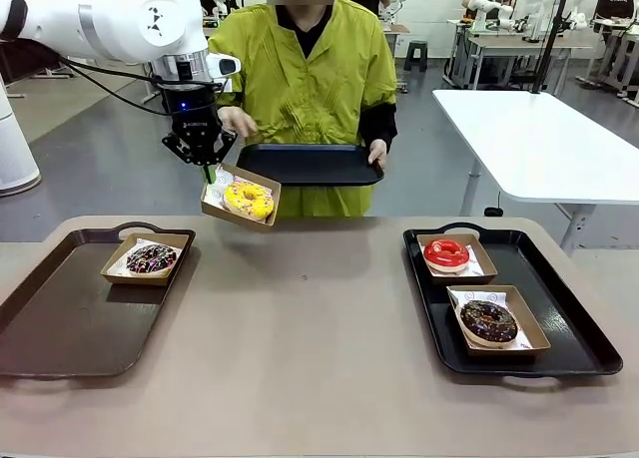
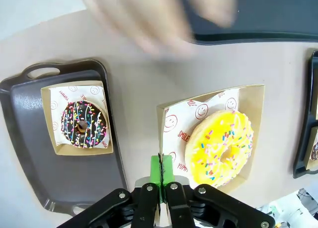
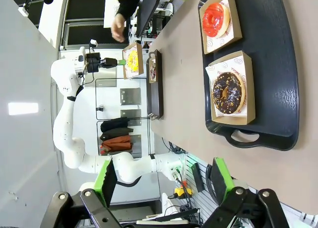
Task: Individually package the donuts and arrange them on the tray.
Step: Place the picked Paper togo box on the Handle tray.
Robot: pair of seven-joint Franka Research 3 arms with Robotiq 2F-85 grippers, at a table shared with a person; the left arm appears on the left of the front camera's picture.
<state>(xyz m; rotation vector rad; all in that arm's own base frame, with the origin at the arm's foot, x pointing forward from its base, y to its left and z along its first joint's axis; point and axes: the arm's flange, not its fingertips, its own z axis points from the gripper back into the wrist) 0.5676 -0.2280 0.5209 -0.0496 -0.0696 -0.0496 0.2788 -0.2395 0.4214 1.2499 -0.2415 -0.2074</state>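
Front view showed the left hand point(image 1: 205, 164) pinching the boxed yellow donut point(image 1: 248, 199) aloft at 11 o'clock above the surface point(image 1: 319, 328), mid-delivery, probably needing a level set-down on the person's tray point(image 1: 310, 165); the right hand point(image 3: 164, 181) gaped empty.

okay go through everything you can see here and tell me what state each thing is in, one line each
Left gripper: shut on the yellow donut's box edge, holding it above the table.
Right gripper: open, holding nothing.
Yellow donut: boxed, lifted, tilted.
Sprinkled chocolate donut: boxed, on the brown tray.
Red donut: boxed, on the black tray.
Dark chocolate donut: boxed, on the black tray.
Person's tray: held in one hand, bare.
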